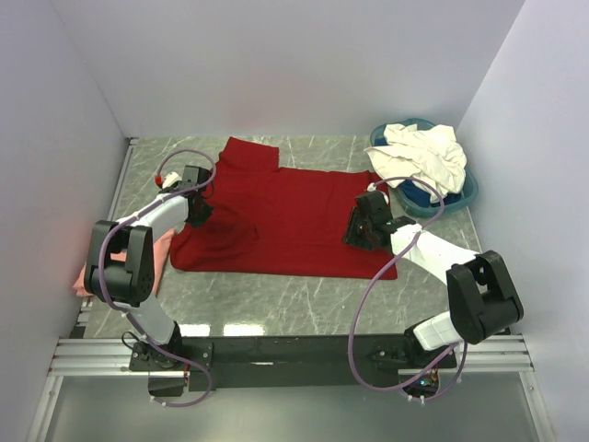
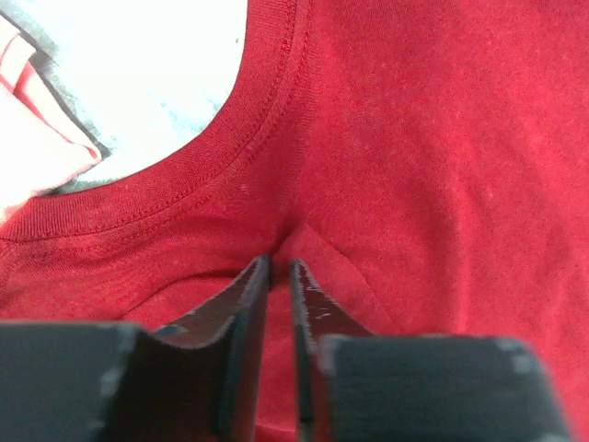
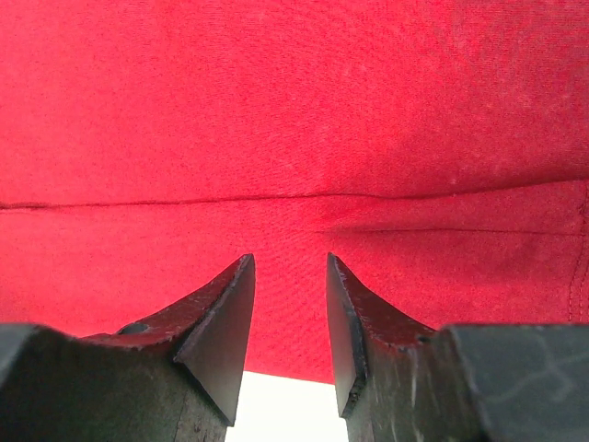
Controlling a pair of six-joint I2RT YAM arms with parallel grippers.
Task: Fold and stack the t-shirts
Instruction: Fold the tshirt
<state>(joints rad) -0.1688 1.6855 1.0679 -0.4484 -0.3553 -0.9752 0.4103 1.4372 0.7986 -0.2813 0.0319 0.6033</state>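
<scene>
The deep red t-shirt point(image 1: 285, 212) lies spread on the table. My left gripper point(image 1: 196, 204) is at its left end, just below the collar point(image 2: 184, 175). In the left wrist view the gripper point(image 2: 279, 262) is shut on a small raised fold of the red t-shirt point(image 2: 414, 138). My right gripper point(image 1: 362, 226) is at the shirt's right side. In the right wrist view the gripper point(image 3: 290, 260) has its jaws apart, with the edge of the red t-shirt point(image 3: 294, 110) between them. The salmon-pink t-shirt point(image 1: 161, 247) lies under my left arm and also shows in the left wrist view point(image 2: 37, 138). Cream-white t-shirts point(image 1: 423, 157) are heaped at the back right.
The cream-white heap sits in a round blue basin point(image 1: 460, 195) by the right wall. White walls close the left, back and right. The grey marble table point(image 1: 294, 295) shows in front of the red shirt.
</scene>
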